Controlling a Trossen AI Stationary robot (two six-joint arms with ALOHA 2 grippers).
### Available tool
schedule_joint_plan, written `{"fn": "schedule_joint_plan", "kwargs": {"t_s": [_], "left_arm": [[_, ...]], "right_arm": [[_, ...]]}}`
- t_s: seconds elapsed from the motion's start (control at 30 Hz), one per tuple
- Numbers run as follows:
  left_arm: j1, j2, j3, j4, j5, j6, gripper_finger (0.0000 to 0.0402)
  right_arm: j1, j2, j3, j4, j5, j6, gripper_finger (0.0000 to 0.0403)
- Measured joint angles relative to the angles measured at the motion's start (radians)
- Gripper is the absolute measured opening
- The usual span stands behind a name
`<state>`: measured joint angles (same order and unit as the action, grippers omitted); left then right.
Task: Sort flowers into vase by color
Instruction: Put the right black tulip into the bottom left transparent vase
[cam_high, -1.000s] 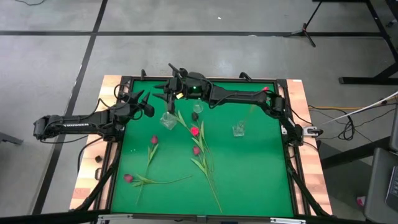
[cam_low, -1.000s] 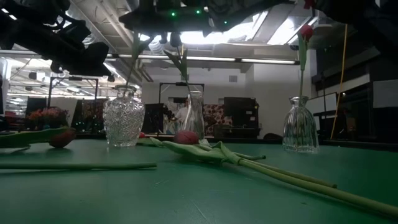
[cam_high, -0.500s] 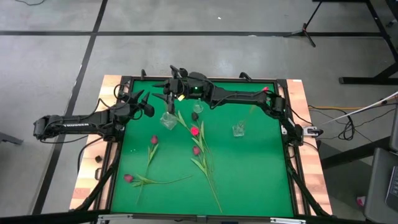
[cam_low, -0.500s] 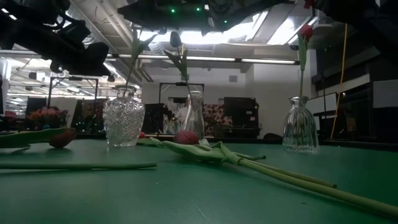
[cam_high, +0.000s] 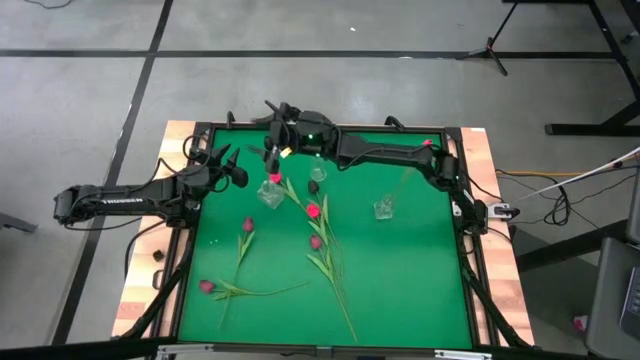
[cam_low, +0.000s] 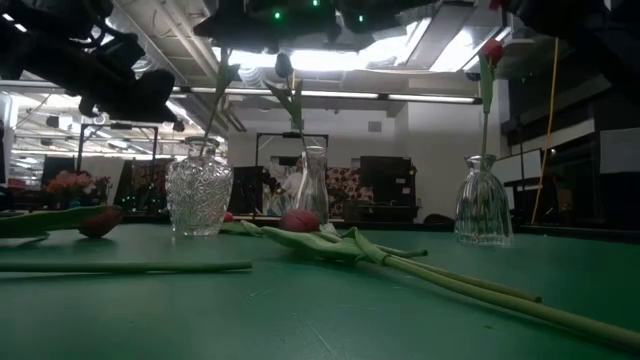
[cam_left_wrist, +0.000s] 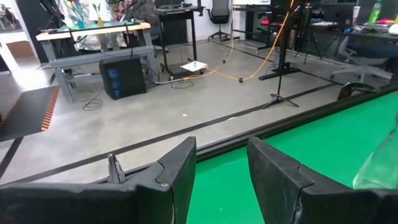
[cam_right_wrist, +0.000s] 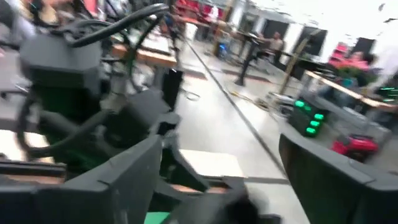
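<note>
The right gripper (cam_high: 272, 150) is up at the far side of the green table (cam_high: 400, 280), hanging over the cut-glass vase (cam_high: 270, 193), and its fingers are spread wide with nothing between them, which the right wrist view shows pretty clearly even though it's smeared. Right under the gripper a pink tulip (cam_high: 272, 178) sits head-up in that cut-glass vase, stem down in the glass. Just beside the gripper, toward the middle of the table, is the slim vase (cam_high: 316, 180) with a dark-headed tulip (cam_low: 283, 64) in it; I think that head is near-black but it's hard to be sure against the ceiling lights. Well off to the gripper's other side, toward the right arm's base, the bell-shaped vase (cam_high: 384, 208) holds a red tulip (cam_low: 491, 50) on a tall stem. The rest of the loose tulips (cam_high: 320, 240) lie flat on the green, nearer the front edge than the gripper: a couple of pink-red heads just past the vases with long stems running forward, one more (cam_high: 246, 226) off to the side, and one (cam_high: 207, 286) lying crosswise near the front corner. The left gripper (cam_high: 232, 170) waits near the table's left edge, close to the cut-glass vase, fingers partly apart and gripping nothing.
</note>
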<state>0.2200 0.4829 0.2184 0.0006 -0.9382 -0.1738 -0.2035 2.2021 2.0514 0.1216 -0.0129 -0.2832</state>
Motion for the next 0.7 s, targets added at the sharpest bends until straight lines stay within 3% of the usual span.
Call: {"fn": "schedule_joint_plan", "kwargs": {"t_s": [0.17,0.3,0.43,0.7], "left_arm": [[0.000,0.000,0.000,-0.033,-0.001,-0.005,0.0141],[0.000,0.000,0.000,-0.057,-0.003,-0.031,0.0141],[-0.001,0.000,0.000,-0.057,0.026,-0.029,0.0141],[-0.001,0.007,0.000,0.059,0.383,-0.005,0.0141]], "right_arm": [[0.000,-0.001,0.169,-0.230,0.013,-0.064,0.0331],[0.000,-0.005,0.307,-0.460,0.106,-0.172,0.0327],[-0.001,-0.117,0.263,-0.545,0.168,-0.264,0.0326],[-0.023,-0.320,0.276,-0.787,0.191,-0.247,0.0325]]}}
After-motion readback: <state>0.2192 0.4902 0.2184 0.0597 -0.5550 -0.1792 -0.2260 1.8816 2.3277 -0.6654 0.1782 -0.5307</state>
